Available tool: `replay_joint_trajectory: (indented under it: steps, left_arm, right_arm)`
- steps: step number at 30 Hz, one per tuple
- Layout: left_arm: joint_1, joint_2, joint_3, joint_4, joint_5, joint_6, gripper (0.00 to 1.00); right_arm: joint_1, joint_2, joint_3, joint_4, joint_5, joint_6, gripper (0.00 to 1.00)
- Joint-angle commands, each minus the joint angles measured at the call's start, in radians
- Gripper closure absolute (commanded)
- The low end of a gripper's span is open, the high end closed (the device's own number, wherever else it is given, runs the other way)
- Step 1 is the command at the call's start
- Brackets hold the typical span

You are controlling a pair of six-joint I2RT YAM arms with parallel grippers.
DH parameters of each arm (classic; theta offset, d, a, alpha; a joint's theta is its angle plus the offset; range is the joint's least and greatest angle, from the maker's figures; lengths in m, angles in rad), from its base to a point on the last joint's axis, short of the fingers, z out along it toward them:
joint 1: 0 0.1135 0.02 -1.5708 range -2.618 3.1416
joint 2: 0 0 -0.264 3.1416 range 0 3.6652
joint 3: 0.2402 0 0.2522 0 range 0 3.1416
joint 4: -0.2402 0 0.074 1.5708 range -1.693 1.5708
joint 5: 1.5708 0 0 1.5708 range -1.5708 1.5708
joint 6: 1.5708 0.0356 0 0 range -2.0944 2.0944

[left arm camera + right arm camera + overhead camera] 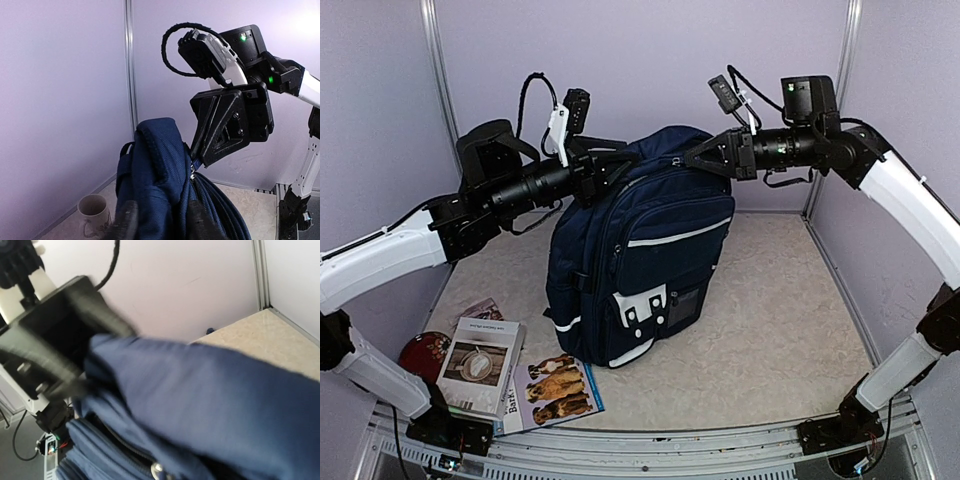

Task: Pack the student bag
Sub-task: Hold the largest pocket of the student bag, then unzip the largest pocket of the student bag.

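A white book (480,365) is laid against a dog magazine (560,390) at the surface's (770,300) near left, just beside a dark red disc (423,352). A pale mug (94,212) is seen near the wall.

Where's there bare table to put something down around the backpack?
Right of the backpack, the tabletop is bare out to the right arm, and in front too. Front left is crowded: books, a dog magazine, a red disc.
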Motion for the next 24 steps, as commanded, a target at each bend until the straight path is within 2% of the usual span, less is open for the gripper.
replay_joint_trajectory:
  steps: [1, 7, 15, 19, 24]
  left_arm:
    - [-0.008, -0.010, -0.012, -0.035, 0.008, 0.007, 1.00]
    - [-0.011, -0.071, -0.075, 0.003, -0.009, 0.057, 1.00]
    - [-0.010, -0.152, -0.143, 0.059, -0.003, 0.115, 1.00]
    - [-0.009, -0.173, -0.177, 0.107, 0.004, 0.126, 1.00]
    - [-0.004, -0.157, -0.164, 0.086, 0.015, 0.129, 1.00]
  right_arm:
    - [0.004, -0.037, 0.001, 0.103, 0.062, -0.026, 1.00]
    - [-0.141, -0.081, -0.118, 0.145, 0.047, 0.040, 1.00]
    - [-0.364, -0.177, -0.358, 0.247, -0.046, 0.121, 1.00]
    - [-0.481, -0.194, -0.535, 0.312, -0.092, 0.184, 1.00]
    - [-0.508, -0.189, -0.638, 0.396, -0.171, 0.228, 1.00]
